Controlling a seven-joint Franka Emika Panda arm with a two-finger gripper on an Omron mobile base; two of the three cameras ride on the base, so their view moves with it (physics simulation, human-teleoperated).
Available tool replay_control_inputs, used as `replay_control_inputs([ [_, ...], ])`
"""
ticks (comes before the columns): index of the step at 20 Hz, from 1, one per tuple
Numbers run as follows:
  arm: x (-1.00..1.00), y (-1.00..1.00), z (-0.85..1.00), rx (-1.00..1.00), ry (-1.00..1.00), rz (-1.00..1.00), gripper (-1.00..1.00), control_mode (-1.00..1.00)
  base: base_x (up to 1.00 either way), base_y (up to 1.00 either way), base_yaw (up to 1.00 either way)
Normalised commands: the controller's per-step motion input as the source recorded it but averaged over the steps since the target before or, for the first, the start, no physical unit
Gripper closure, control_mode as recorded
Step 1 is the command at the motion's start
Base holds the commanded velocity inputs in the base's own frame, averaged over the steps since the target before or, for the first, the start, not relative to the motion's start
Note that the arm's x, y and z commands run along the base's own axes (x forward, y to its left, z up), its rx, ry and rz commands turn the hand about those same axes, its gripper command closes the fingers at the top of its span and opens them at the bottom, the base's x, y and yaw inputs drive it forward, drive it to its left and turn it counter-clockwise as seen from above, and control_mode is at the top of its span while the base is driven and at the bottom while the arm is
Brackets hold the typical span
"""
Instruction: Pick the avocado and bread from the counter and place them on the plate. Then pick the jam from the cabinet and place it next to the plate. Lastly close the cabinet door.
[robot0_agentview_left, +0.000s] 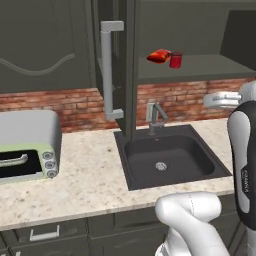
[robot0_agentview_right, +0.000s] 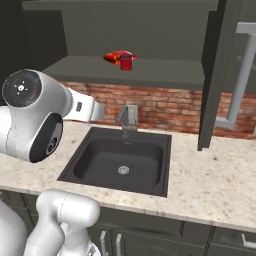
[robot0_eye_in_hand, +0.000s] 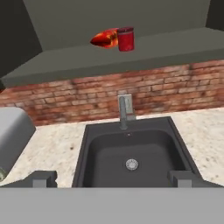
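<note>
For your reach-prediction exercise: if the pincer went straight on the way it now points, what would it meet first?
Probably the silver metal faucet behind the dark square sink, or the red brick wall just beyond; depth is unclear. The open pincer aims there.

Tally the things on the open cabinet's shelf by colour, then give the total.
Dark red: 1, the jam, standing upright on the cabinet shelf.
Orange-red: 1, a packet-like thing lying beside the jam, too blurred to name.
Total: 2
</note>
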Motion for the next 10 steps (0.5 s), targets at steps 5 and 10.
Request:
replay_control_inputs([
  [5,0.00,-0.16,0.25,-0.22,0.00,0.00,-1.00,-1.00,0.00,0.00,0.00],
  [10,0.06,-0.14,0.07,-0.27,0.00,0.00,-1.00,-1.00,0.00,0.00,0.00],
])
